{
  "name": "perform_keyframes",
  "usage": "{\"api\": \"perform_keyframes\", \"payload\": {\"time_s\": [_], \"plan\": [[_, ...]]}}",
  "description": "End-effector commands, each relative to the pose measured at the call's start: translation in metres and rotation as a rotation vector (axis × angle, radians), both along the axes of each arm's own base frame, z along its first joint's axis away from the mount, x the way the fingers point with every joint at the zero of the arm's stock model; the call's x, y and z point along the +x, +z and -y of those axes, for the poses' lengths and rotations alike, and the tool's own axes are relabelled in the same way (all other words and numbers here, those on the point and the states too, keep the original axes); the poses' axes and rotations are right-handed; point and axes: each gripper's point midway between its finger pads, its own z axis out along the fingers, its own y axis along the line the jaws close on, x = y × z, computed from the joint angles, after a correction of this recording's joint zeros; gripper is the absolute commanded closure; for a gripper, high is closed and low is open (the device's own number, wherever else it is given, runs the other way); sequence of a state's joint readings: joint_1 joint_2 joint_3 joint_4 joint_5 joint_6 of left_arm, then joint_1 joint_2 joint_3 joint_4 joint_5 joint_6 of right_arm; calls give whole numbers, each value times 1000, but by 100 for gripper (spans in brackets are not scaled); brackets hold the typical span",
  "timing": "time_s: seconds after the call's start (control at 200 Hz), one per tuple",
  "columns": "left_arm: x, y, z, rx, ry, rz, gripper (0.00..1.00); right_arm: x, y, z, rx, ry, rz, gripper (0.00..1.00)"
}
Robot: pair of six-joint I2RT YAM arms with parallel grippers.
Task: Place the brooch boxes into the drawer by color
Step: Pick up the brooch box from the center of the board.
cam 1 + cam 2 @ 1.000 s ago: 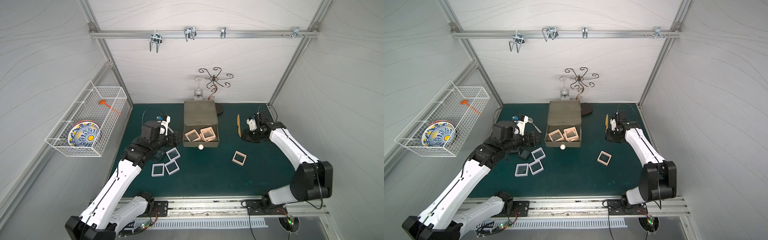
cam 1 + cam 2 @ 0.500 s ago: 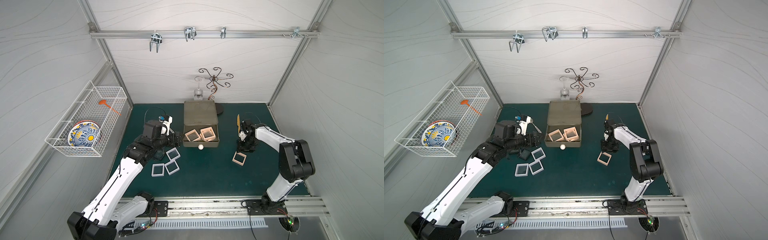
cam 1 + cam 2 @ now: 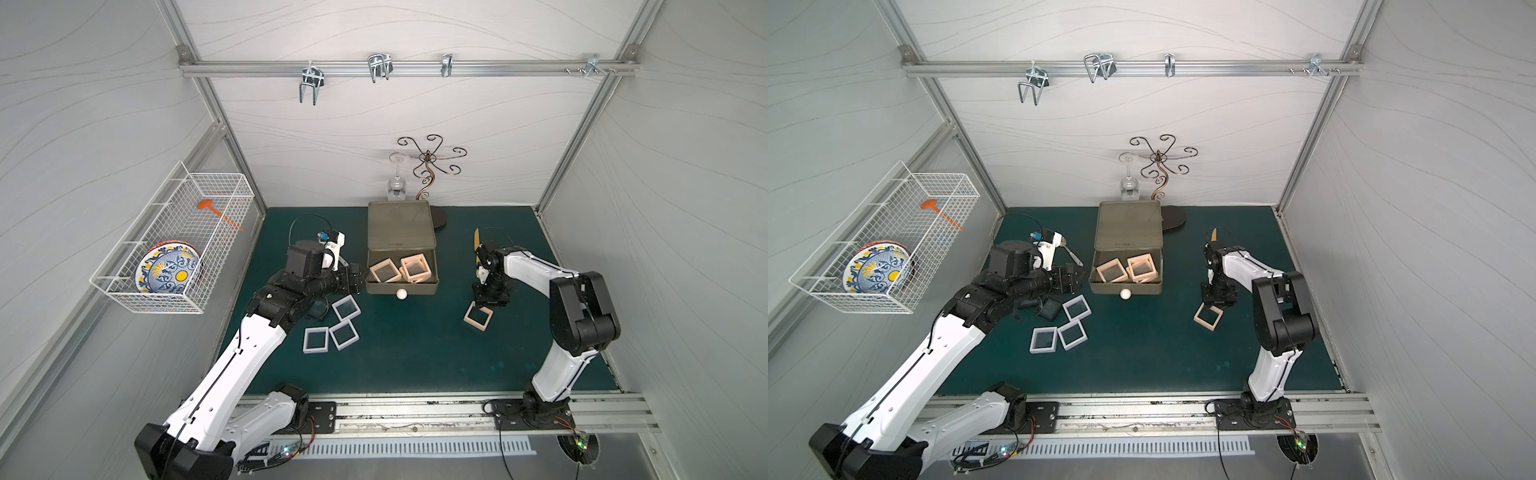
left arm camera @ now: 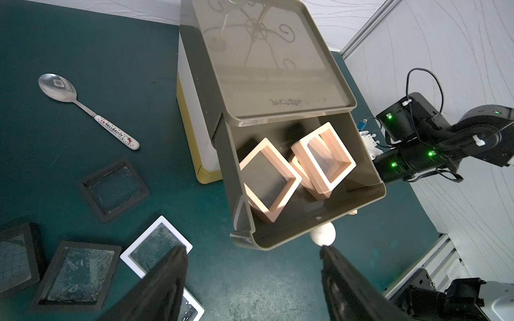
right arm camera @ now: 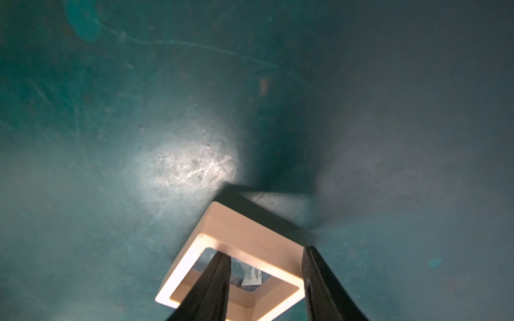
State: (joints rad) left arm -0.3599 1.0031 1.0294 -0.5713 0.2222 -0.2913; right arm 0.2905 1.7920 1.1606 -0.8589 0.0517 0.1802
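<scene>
Your right hand (image 3: pixel 485 300), released, sits over the peach-pink square brooch box (image 3: pixel 478 316) on the green tabletop (image 3: pixel 415 353), fingers (image 5: pixel 211 280) straddling one frame side.

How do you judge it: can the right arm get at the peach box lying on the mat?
Probably yes: the right pincer straddles one side of the peach box, one finger inside the frame, one outside, bare mat around. Whether it grips is unclear.

White-shelled left arm (image 3: pixel 249 353) and right arm (image 3: pixel 528 270): black joints, thin black cables, green status lights.
</scene>
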Motion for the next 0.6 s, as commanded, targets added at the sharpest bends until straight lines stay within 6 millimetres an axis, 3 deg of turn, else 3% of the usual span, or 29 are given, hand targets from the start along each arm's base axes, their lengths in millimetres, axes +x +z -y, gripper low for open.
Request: {"api": "perform_keyframes", "payload": {"time_s": [0.0, 0.155, 0.38, 0.48, 0.595], "plan": [[4, 17, 0, -20, 4, 49, 21, -2, -1, -2, -19, 29, -25, 62], [4, 17, 0, -20, 6, 49, 21, 0, 1, -5, -6, 37, -14, 82], [4, 17, -2, -16, 12, 52, 21, 3, 9, -9, 15, 34, 19, 100], [4, 17, -3, -13, 15, 53, 21, 9, 28, -14, 57, 23, 87, 100], [3, 18, -4, -10, 21, 56, 21, 24, 67, -18, 140, -11, 214, 100]]}}
